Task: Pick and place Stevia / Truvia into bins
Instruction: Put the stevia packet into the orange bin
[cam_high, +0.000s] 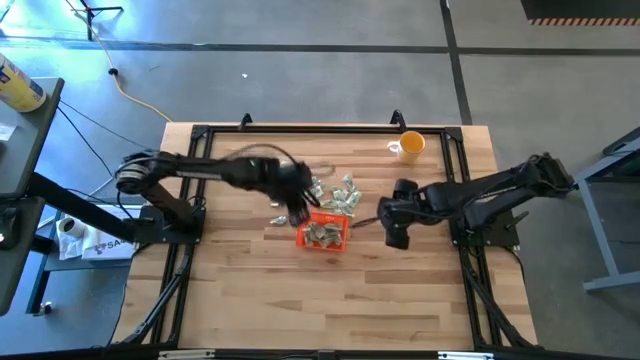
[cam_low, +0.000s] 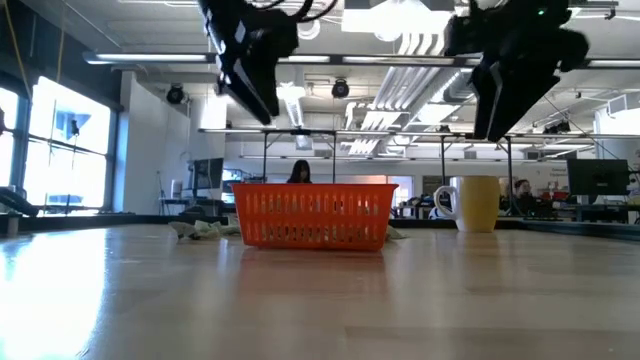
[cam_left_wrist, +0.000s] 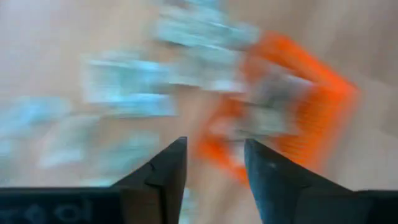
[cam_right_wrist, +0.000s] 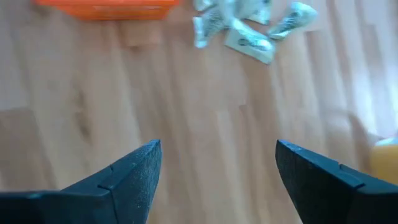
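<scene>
The orange-red bin (cam_high: 325, 234) sits mid-table with several pale green and white sachets inside; it also shows in the low view (cam_low: 314, 215). More sachets (cam_high: 340, 192) lie loose on the wood beyond its far side, seen too in the right wrist view (cam_right_wrist: 249, 25). My left gripper (cam_high: 295, 211) hovers above the bin's left edge, fingers open with nothing between them (cam_left_wrist: 214, 165). My right gripper (cam_high: 398, 225) hangs over bare wood right of the bin, open wide (cam_right_wrist: 217, 174).
A yellow-orange cup (cam_high: 409, 146) stands near the far right corner of the table. A black frame (cam_high: 200, 135) runs round the table's edges. Bare wood stretches across the near half of the table (cam_high: 330, 300).
</scene>
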